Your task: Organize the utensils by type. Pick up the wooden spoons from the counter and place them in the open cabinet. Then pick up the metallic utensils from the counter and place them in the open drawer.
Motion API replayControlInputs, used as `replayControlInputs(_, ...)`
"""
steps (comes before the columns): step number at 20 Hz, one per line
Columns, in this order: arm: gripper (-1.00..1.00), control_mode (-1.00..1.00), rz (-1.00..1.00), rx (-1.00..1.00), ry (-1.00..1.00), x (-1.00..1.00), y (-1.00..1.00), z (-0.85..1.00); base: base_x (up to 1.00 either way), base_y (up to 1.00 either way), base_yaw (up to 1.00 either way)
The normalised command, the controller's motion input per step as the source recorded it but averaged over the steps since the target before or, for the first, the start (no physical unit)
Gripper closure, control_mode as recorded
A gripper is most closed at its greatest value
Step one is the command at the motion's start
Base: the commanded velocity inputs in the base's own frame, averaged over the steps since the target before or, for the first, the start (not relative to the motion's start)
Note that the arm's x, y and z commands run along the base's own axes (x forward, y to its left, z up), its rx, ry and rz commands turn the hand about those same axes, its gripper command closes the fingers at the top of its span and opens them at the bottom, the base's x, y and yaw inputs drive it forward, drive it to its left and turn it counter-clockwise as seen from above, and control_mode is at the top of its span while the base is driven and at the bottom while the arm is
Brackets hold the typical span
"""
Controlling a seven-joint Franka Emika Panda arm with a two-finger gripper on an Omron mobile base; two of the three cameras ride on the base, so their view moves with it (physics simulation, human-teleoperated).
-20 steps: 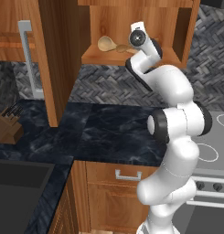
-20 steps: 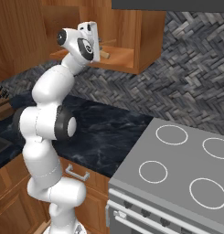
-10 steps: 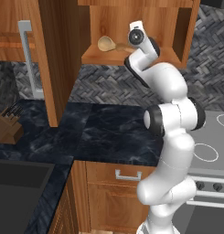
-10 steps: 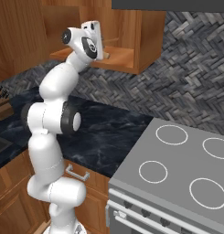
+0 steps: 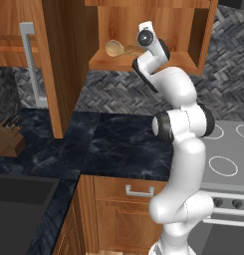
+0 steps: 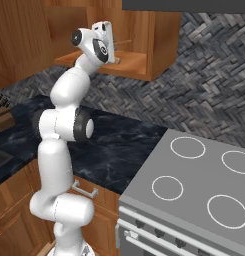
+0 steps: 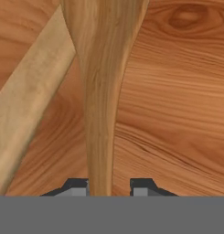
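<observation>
My hand is open around a tan wooden spoon's handle inside the open orange-brown wooden wall cabinet; its long axis runs straight ahead, beside another pale wooden spoon on the shelf.

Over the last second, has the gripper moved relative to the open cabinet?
Yes, slightly. In the left base view the gripper, open around a wooden spoon's handle, has edged left, away from the open cabinet's right wall.

Upper centre of the frame: a wooden spoon lies on the open cabinet floor, the arm's wrist beside its handle.
</observation>
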Motion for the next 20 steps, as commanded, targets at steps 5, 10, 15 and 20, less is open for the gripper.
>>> replayControlInputs(5,1.00,-1.00,0.00,0.00,0.00,0.14,0.00,-0.09,0.00,0.00,0.00)
replayControlInputs(10,1.00,-1.00,0.00,0.00,0.00,0.04,-0.02,-0.15,0.00,0.00,0.00)
replayControlInputs(15,1.00,-1.00,0.00,0.00,0.00,0.06,-0.04,-0.18,0.00,0.00,0.00)
replayControlInputs(20,-1.00,-1.00,0.00,0.00,0.00,0.02,-0.07,-0.15,0.00,0.00,0.00)
